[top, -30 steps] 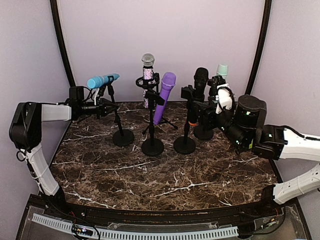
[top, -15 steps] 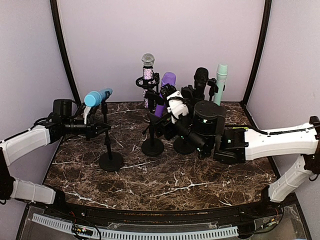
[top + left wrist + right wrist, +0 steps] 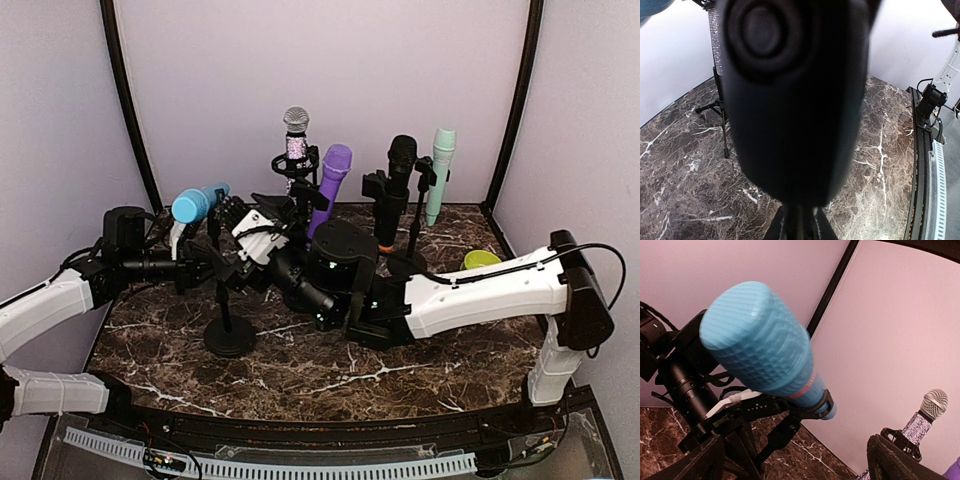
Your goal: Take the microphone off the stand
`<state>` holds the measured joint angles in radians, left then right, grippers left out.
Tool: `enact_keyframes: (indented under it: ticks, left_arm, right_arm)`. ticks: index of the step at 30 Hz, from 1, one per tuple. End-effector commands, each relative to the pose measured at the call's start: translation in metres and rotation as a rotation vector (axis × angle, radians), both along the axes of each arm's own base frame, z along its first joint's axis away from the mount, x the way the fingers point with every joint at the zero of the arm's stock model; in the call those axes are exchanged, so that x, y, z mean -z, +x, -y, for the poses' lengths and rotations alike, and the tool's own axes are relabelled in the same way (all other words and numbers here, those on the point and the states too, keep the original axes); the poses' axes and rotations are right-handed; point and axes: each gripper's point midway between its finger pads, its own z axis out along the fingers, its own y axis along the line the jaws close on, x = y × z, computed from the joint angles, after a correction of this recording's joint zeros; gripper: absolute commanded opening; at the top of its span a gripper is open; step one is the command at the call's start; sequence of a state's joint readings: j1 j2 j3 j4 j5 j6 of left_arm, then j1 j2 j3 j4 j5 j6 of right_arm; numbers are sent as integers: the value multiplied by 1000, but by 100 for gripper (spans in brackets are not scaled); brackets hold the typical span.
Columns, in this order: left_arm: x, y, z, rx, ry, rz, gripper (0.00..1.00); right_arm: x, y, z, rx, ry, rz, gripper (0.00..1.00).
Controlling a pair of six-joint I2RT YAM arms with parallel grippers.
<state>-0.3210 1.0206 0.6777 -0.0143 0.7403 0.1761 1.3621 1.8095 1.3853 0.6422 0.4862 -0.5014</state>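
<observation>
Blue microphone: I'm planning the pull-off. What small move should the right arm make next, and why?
Probably ease the open right gripper forward until its fingers straddle the blue microphone: the mic sits just ahead of them, clipped in the stand that the left gripper clamps.

5 microphones [image 3: 333, 175], 5 stands [image 3: 229, 335], 2 arms [image 3: 480, 290], 1 yellow-green object [image 3: 482, 259].

**Top view:** bright, even, diffuse light. The pale lilac backdrop wall [image 3: 330, 70] carries no hard shadows, and the dark white-veined marble tabletop [image 3: 420, 365] has a faint sheen. Focus is sharp, with the black frame posts [image 3: 125, 95] bowing at the side edges.

**Left wrist view:** a large black rounded shape [image 3: 790, 95] fills the centre, badly out of focus. The wall at upper right is washed out.

**Right wrist view:** the light-blue textured microphone [image 3: 760, 345] is slightly blurred and softly lit.
</observation>
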Motion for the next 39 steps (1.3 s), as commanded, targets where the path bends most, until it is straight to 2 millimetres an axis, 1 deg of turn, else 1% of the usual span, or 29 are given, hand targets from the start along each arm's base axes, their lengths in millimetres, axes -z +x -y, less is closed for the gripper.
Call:
enact_keyframes:
  ticks: [1,3,5,7,10,13,16,18,23,25,26,30,31,32,33,34,36,37,39]
  left_arm:
    - [-32,11,1,-48,-38,147,0]
    - [-30,14,0,-61,-34,151,0]
    - [-29,16,-1,-75,-30,154,0]
    - [-27,18,-1,-88,-29,155,0]
    - [-27,20,-1,-96,-35,156,0]
    - [-28,20,0,-98,-40,151,0]
    - [-30,19,0,-99,-44,149,0]
    - [-32,19,0,-101,-47,151,0]
    - [-35,16,-1,-107,-51,158,0]
    - [-36,15,-2,-111,-54,160,0]
    - [-36,15,-2,-112,-55,160,0]
    - [-37,13,-3,-110,-56,164,0]
    - [-37,13,-3,-112,-55,167,1]
    - [-37,13,-3,-114,-55,168,3]
    - [-38,14,-3,-115,-55,171,9]
    - [-39,13,-3,-115,-56,171,22]
    - [-39,11,-3,-108,-59,167,55]
    - [-39,9,-2,-100,-63,160,66]
    - [-39,3,-1,-79,-76,135,76]
  right_arm:
    - [-37,-9,-7,114,33,213,100]
    - [-36,-8,-11,166,29,264,100]
    - [-42,-10,-13,186,62,284,100]
    - [-47,-11,-14,203,110,292,100]
    - [-56,-5,-13,256,194,293,99]
    - [-61,-3,-17,277,258,302,97]
    - [-65,2,-19,312,313,303,90]
    - [-66,5,-24,317,326,304,86]
    - [-63,10,-29,301,345,291,73]
    - [-63,14,-29,307,347,286,65]
    - [-63,16,-27,311,350,281,60]
    - [-64,24,-24,304,360,253,50]
    - [-65,25,-23,299,362,244,46]
    - [-66,26,-22,290,364,235,40]
    - [-68,26,-21,275,368,229,33]
    - [-69,25,-19,262,372,223,28]
    - [-71,23,-15,234,381,211,21]
    - [-70,21,-14,214,371,209,19]
    - [-69,17,-15,179,359,205,18]
